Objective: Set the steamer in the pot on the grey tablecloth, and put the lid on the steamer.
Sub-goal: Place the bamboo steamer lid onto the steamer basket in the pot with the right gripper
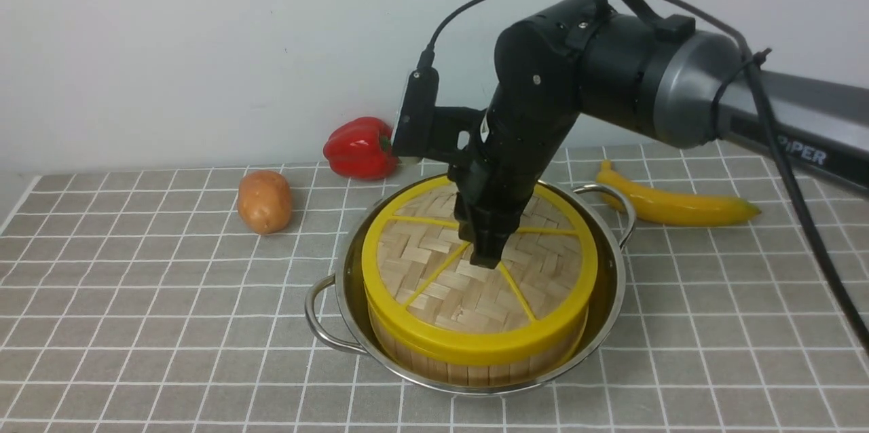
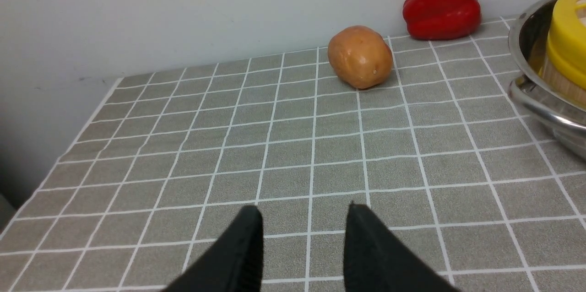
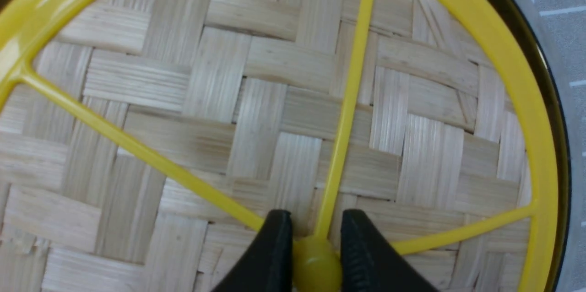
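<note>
Slat-walled bamboo steamer [image 1: 475, 368] sits in the shiny steel pot [image 1: 347, 297], yellow-rimmed woven lid [image 1: 434, 263] on top. Right hand [image 3: 316, 214] pinches the lid's knob [image 3: 317, 262]; only release seems left. Left hand [image 2: 304, 209]: parted, empty.

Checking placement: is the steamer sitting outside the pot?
No, the steamer, with the lid on top, sits inside the rim of the pot.

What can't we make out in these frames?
- Steamer contents: front and right wrist views, covered by the lid.
- Lid knob: front view, behind the right pincer.
- Pot: left wrist view, cut off by the frame edge.
- Left pincer: absent from front view; only tips show in left wrist view.
</note>
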Controlling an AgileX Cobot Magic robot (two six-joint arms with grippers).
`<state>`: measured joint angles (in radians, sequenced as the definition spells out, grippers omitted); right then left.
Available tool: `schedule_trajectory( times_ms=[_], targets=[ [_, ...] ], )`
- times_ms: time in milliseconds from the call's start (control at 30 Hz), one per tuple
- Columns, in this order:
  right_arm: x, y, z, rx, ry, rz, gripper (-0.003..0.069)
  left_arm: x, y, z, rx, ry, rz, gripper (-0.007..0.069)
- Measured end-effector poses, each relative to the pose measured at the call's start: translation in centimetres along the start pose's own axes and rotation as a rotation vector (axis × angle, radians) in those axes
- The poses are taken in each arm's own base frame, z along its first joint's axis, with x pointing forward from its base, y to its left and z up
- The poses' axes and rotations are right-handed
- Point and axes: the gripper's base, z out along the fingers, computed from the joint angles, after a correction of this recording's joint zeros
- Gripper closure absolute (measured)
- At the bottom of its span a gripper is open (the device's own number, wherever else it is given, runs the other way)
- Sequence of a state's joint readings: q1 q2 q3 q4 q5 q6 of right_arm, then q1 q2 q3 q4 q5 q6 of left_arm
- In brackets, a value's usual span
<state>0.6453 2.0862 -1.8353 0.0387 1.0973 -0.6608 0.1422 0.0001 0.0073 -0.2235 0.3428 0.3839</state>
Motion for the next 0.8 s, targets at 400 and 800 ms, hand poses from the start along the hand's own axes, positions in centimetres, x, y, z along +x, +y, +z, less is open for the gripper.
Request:
schedule_trajectory(
  times_ms=[400,800],
  targets=[
    [0.18,-0.20,-0.01,-0.027,-0.018,0.011,0.0510,0.00,0.00,0.00,0.000,0.000,0.000,0.0382],
    [0.11,-0.74,-0.03,0.007,-0.045,0.014,0.0276,0.00,0.00,0.00,0.000,0.000,0.000,0.0382]
  ],
)
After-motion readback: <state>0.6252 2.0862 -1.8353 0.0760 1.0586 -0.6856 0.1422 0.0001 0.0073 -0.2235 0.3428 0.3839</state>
